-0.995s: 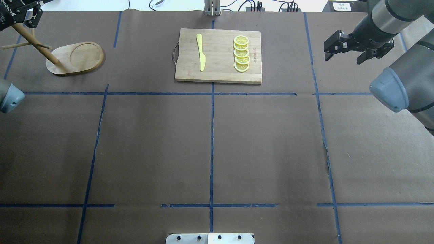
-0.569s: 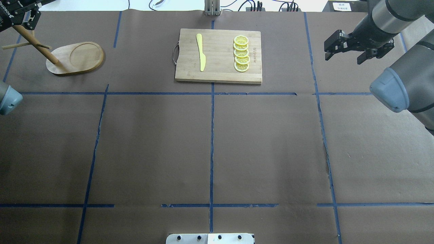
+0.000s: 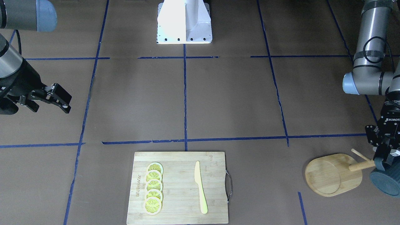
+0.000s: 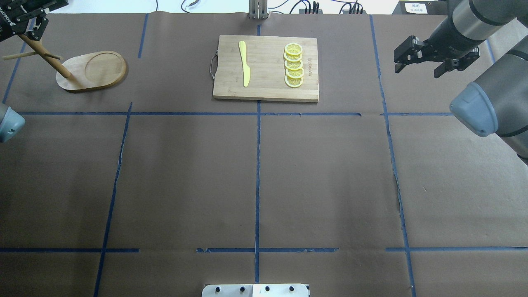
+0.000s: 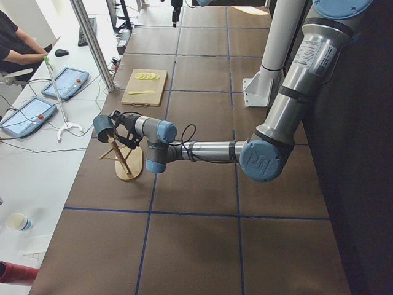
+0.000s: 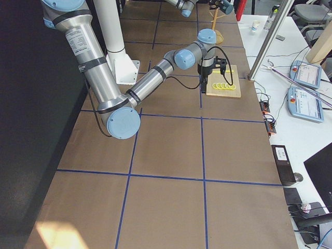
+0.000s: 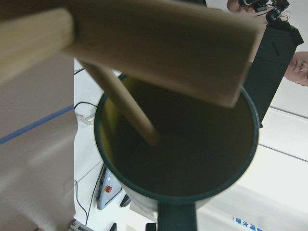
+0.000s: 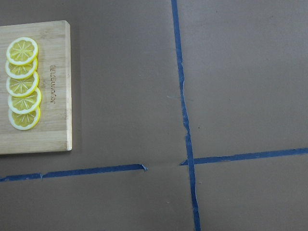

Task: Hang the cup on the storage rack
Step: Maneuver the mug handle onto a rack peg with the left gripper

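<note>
While the left claw [image 3: 385, 156] is clenched on the cup [image 3: 386, 184], the cup hangs clear of the bench [image 4: 255, 173] at the upper end of the storage rack [image 3: 331, 175], on the side of the post that faces away from the round recess in the rack's base. In the left wrist view the mouth of the cup faces the camera, its yellow-green inside is exposed, and its handle [image 7: 175, 219] points toward the lower edge of the frame. One thin peg [image 7: 127, 103] of the storage rack reaches into the mouth of the cup; it does not pass through the handle. The base of the storage rack lies flat on the bench. The cutting board [image 4: 268, 82] lies well apart from the storage rack, on the side toward the robot's right. It carries a yellow knife [image 4: 244, 64] on the half nearer the storage rack and a row of overlapping lemon slices [image 4: 293, 65] on the half farther from it. The right claw [image 4: 416, 68] hovers above the bench beyond the cutting board, farther again from the storage rack. Its jaws are spread apart and hold nothing. The right wrist view shows only bare bench, blue tape lines and the lemon-slice edge of the cutting board.
</note>
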Motion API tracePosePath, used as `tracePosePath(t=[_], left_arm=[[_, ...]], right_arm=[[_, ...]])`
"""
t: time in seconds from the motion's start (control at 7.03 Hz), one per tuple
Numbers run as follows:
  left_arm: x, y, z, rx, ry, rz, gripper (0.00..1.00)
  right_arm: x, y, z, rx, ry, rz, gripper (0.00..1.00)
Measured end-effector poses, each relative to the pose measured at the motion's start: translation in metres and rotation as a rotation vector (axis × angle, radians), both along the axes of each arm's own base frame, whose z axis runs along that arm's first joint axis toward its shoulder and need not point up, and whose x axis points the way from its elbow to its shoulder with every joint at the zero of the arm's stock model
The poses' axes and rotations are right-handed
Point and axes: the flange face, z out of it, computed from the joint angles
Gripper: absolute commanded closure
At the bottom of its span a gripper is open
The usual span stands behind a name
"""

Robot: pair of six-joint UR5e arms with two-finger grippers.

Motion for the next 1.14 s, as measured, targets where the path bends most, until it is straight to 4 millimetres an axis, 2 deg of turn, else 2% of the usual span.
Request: tracePosePath(t=[0.28,1.14], left_arm=[[-0.003,0.007,0.008,0.0,0.018,0.003,0.99],[-0.004,0.015,0.011,-0.027,0.158,0.024,0.99]], right_arm=[[0.0,0.0,0.0,0.0,0.0,0.0,0.0],[0.0,0.0,0.0,0.0,-0.001,0.0,0.0]])
